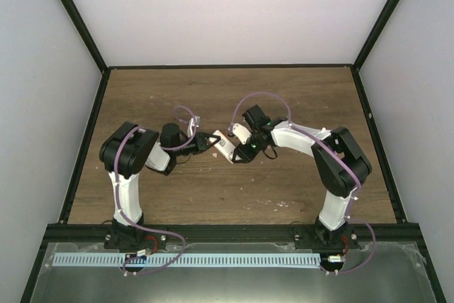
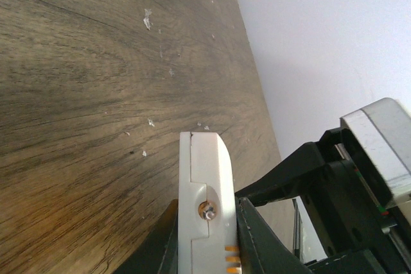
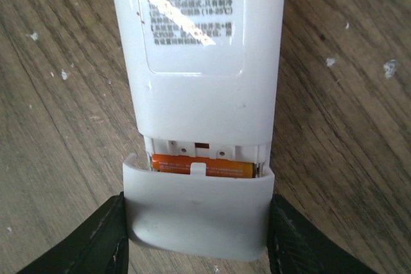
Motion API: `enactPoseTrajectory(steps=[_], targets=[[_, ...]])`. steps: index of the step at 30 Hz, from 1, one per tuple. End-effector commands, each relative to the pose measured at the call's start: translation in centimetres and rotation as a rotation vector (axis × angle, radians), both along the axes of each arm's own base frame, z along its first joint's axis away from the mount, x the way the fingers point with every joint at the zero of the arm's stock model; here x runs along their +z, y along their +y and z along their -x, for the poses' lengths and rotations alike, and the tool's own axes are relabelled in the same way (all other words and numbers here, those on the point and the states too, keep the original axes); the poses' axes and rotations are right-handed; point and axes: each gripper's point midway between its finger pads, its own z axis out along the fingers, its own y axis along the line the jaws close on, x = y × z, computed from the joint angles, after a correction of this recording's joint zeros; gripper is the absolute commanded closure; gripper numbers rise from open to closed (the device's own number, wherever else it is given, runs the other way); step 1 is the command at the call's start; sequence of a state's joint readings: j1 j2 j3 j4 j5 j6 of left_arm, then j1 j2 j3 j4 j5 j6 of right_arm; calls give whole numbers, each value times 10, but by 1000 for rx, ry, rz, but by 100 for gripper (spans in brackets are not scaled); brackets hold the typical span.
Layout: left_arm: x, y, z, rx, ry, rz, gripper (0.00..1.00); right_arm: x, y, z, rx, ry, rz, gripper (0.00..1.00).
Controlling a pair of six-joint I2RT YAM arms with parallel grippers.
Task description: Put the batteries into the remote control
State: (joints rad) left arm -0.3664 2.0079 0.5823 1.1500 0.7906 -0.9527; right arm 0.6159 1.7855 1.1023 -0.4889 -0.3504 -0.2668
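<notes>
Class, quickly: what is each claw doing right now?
Left claw: closed, holding the remote control.
Right claw: closed, holding the battery cover.

White arms (image 1: 126, 191) with black joints (lilac cables (image 1: 264, 94) attached).

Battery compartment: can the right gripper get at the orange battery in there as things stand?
Probably not. The right gripper is shut on the cover, which hides most of the battery; only a thin orange strip shows in the gap between the cover and the back of the remote control.
</notes>
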Motion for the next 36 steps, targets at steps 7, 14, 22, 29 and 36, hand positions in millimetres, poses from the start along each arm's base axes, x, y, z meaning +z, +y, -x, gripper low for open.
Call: enactPoseTrajectory(steps=[7, 14, 22, 29, 36], targets=[[-5, -3, -1, -10, -22, -21, 100, -7, 4, -7, 8, -21, 34, 58], [-5, -3, -1, -9, -23, -20, 100, -4, 9, -13, 7, -42, 37, 58], [-5, -3, -1, -10, -24, -18, 100, 0, 13, -20, 1, -76, 44, 57], [-5, -3, -1, -10, -24, -18, 100, 7, 15, -22, -8, -114, 39, 57], [-5, -3, 0, -13, -22, -18, 100, 19, 12, -24, -21, -157, 27, 57]])
